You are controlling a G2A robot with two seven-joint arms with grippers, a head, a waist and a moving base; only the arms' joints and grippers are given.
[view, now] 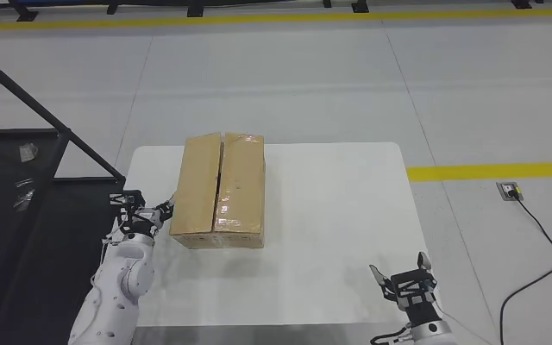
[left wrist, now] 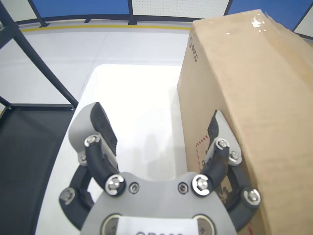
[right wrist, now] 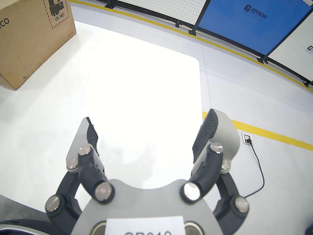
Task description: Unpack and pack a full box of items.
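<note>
While my left gripper [left wrist: 156,113] hangs wide open, empty, beside the box [left wrist: 244,94], I should brace its side low and squarely.

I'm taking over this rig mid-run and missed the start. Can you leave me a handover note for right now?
Left claw: open, beside the brown cardboard box, one finger close against its side wall; nothing gripped.
Right claw: open, over the white table by its robot-side edge, apart from the box.
Box: on the table, closed on top, shiny tape along the seam.
Done: nothing visibly unpacked.
To do: open the box, unpack, repack.
</note>
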